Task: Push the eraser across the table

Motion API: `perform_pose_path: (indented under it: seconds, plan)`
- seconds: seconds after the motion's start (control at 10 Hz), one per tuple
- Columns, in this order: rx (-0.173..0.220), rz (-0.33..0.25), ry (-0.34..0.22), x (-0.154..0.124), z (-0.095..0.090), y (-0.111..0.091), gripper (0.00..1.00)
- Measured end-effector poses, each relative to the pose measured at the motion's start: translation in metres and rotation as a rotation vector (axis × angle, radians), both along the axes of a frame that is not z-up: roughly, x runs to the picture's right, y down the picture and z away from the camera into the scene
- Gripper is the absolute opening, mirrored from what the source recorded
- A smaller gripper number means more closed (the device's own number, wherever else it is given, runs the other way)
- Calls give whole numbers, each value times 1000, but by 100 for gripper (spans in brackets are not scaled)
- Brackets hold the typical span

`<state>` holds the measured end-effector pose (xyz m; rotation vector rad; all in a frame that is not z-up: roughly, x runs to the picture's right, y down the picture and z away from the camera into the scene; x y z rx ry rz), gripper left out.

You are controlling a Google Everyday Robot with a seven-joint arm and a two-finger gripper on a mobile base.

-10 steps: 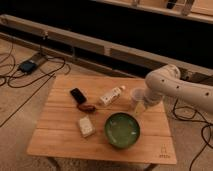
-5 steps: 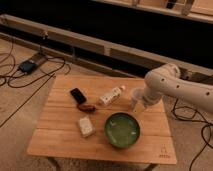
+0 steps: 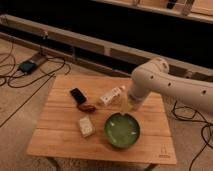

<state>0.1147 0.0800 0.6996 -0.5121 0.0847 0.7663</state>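
Observation:
The eraser (image 3: pixel 77 95), a small flat black block, lies on the far left part of the light wooden slatted table (image 3: pixel 60 142). My gripper (image 3: pixel 131 106) hangs from the white arm (image 3: pixel 165 85) that reaches in from the right. It hovers over the middle of the table, just above the far rim of the green bowl (image 3: pixel 122 131). It is well to the right of the eraser and not touching it.
A reddish-brown oblong thing (image 3: pixel 86 107) lies right next to the eraser. A white bottle (image 3: pixel 111 96) lies between the eraser and the gripper. A pale cream block (image 3: pixel 86 126) sits left of the bowl. Cables (image 3: pixel 30 75) and a small device (image 3: pixel 27 65) lie on the floor at left.
The gripper has moved left over the table, from right of the bowl to above its far rim, closer to the white bottle. The objects on the table have not moved.

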Motion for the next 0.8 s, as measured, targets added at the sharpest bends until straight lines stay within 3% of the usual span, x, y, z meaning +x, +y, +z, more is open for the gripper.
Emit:
perform_pose_path:
  seconds: [0.4, 0.8]
  plan:
    - [-11, -140, -157, -85, -2, 10, 80]
    - [-65, -246, -266, -151, 11, 12, 80]
